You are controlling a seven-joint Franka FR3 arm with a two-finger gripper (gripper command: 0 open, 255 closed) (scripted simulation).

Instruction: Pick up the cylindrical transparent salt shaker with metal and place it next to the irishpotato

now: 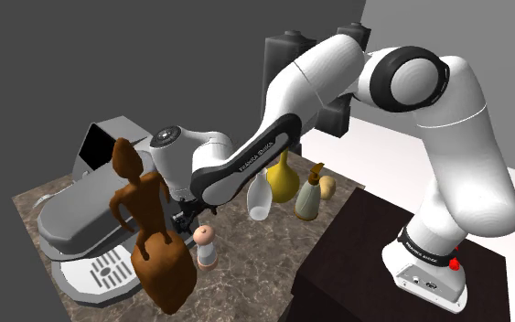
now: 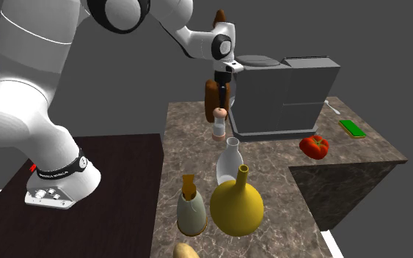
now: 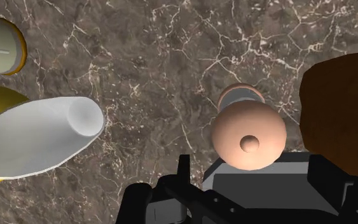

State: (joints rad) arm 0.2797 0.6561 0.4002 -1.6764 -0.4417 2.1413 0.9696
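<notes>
The salt shaker [image 1: 207, 245] [image 2: 218, 123] stands upright on the marble counter [image 1: 246, 265], a small see-through cylinder with a pinkish rounded cap. My gripper [image 2: 223, 99] [image 1: 188, 220] hangs just above it, pointing down and open. In the wrist view the shaker's cap [image 3: 247, 132] lies just ahead of the gap between my two spread fingers [image 3: 171, 184], untouched. The potato [image 1: 327, 187] [image 2: 185, 251] lies at the counter's end nearest the stand, past the vases.
A brown figurine [image 1: 155, 242] [image 3: 343, 108] stands close beside the shaker, with a grey coffee machine [image 1: 81, 220] [image 2: 285, 88] behind. A white vase [image 1: 259, 197] [image 3: 44, 137], a yellow vase [image 1: 283, 178] and a bottle [image 1: 308, 197] stand between shaker and potato. A tomato [image 2: 315, 146] lies further off.
</notes>
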